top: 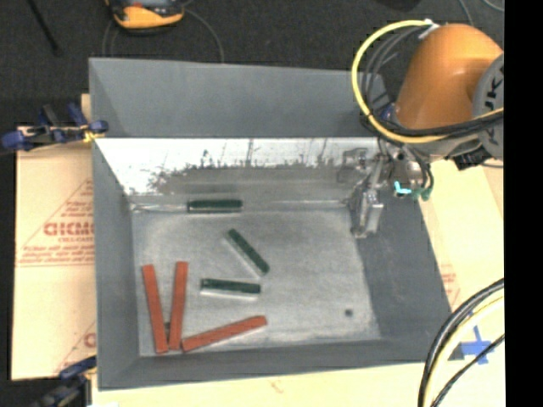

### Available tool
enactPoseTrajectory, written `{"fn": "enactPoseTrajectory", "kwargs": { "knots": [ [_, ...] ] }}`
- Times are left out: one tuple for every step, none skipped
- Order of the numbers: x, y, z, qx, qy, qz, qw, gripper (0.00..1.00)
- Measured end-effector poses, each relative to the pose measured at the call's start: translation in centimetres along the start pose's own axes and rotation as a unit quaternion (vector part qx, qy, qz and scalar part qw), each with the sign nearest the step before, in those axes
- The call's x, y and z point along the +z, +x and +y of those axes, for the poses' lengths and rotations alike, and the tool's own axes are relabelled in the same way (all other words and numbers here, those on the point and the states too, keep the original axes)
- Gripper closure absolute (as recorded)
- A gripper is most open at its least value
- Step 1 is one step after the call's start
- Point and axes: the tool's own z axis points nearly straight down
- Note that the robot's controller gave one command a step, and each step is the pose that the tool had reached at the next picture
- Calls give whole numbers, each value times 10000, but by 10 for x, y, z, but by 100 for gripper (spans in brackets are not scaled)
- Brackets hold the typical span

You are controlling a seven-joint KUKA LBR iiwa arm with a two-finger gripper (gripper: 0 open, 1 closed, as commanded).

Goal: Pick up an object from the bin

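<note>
My gripper [366,223] hangs at the bin's right side, near the back right corner of the floor, with no loose thing under it. The nearest things are three dark green sticks. One green stick [247,252] lies slanted in the middle of the floor, well to the gripper's left. A second green stick [215,204] lies flat along the back wall. The third green stick [230,287] lies level, nearer the front.
Three red sticks rest in the front left corner: two upright side by side [153,309] [178,305] and one slanted along the front [224,332]. A tiny dark speck [348,314] sits on the floor at front right. The arm's orange cover and cables hang above the bin's right rim.
</note>
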Motion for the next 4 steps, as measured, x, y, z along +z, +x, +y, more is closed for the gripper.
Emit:
{"fn": "enactPoseTrajectory", "kwargs": {
  "knots": [
    [-5, -2, 0, -7, 5, -41, 10000, 0],
    [37, 11, 48, -96, 13, -62, 9999, 0],
    [86, 14, 68, -135, -19, -49, 9999, 0],
    [107, 48, 108, -436, 8, -31, 9990, 0]
  ]
}}
